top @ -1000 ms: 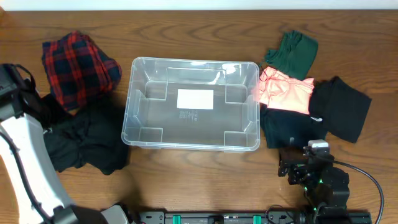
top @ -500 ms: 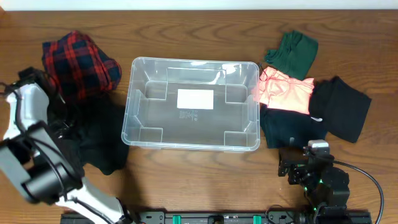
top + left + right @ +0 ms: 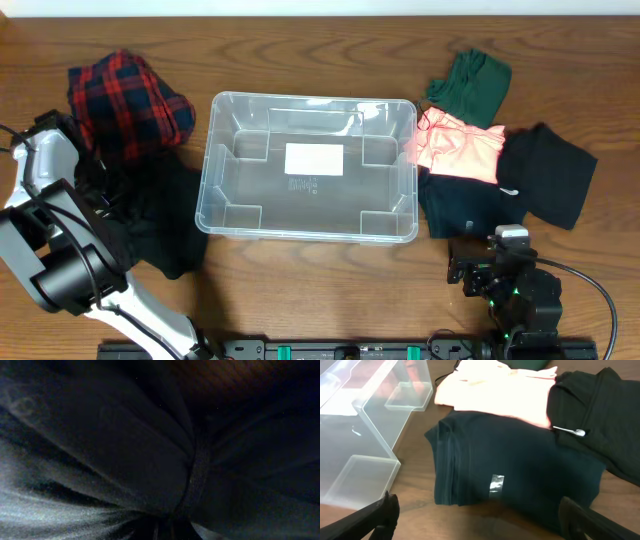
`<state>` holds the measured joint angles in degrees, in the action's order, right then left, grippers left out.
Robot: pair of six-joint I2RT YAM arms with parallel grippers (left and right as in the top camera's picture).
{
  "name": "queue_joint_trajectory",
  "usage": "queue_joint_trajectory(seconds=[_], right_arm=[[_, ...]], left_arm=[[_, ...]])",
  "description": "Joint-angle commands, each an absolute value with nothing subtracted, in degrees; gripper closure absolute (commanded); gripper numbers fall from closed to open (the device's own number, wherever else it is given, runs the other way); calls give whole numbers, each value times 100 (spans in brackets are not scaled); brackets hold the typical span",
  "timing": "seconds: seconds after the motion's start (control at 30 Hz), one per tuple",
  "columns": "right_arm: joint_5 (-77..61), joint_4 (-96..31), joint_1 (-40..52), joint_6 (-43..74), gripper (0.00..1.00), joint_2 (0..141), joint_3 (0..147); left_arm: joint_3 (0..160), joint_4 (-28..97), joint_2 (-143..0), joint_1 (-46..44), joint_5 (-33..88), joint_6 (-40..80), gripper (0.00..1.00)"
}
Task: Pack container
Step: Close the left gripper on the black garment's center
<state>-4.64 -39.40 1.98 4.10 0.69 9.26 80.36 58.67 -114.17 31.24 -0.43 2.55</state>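
Note:
The clear container (image 3: 207, 175) stands empty at the table's middle, a white label on its bottom. To its left lies a black garment (image 3: 165, 215); my left gripper (image 3: 98, 193) is pressed down into it and shut on its bunched cloth, and dark folds of the garment (image 3: 125, 450) fill the left wrist view. My right gripper (image 3: 472, 266) rests open near the front right. The same gripper (image 3: 482, 522) has bare wood between its fingers and points at a folded dark teal garment (image 3: 510, 475).
A red plaid garment (image 3: 125, 100) lies at the back left. Right of the container are a green garment (image 3: 470, 82), a pink one (image 3: 460, 148), the dark teal one (image 3: 465, 208) and another black one (image 3: 550, 178). The container's corner (image 3: 370, 415) is to the right gripper's left.
My left arm has swung in over the black garment, its gripper has come down into the cloth and closed. The right arm has not moved.

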Motion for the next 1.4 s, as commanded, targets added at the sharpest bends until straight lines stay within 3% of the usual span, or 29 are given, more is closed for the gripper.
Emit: queue_joint_trajectory(seconds=[0.0,0.43,0.87,0.93,1.0,1.13,1.37], right_arm=[[-451,-3988,156,467,1,34,919],[-451,-3988,156,467,1,34,919],[-451,-3988,156,467,1,34,919],[-451,-3988,156,467,1,34,919],[-451,-3988,156,467,1,34,919],[-451,-3988,156,467,1,34,919],[-451,-3988,156,467,1,34,919]], left_arm=[[7920,6003,-11321,3085,305,222,94],[7940,5953,-8659,3085,213,60,94],[7655,6045,-8897,3055,-259,368,93],[7620,6045,-9164,2989,-259,368,86],[7620,6040,-9478,2880,-259,368,62],[7618,6040,-10033,2685,-261,368,35],[7618,5883,-10971,2644,-259,368,33]])
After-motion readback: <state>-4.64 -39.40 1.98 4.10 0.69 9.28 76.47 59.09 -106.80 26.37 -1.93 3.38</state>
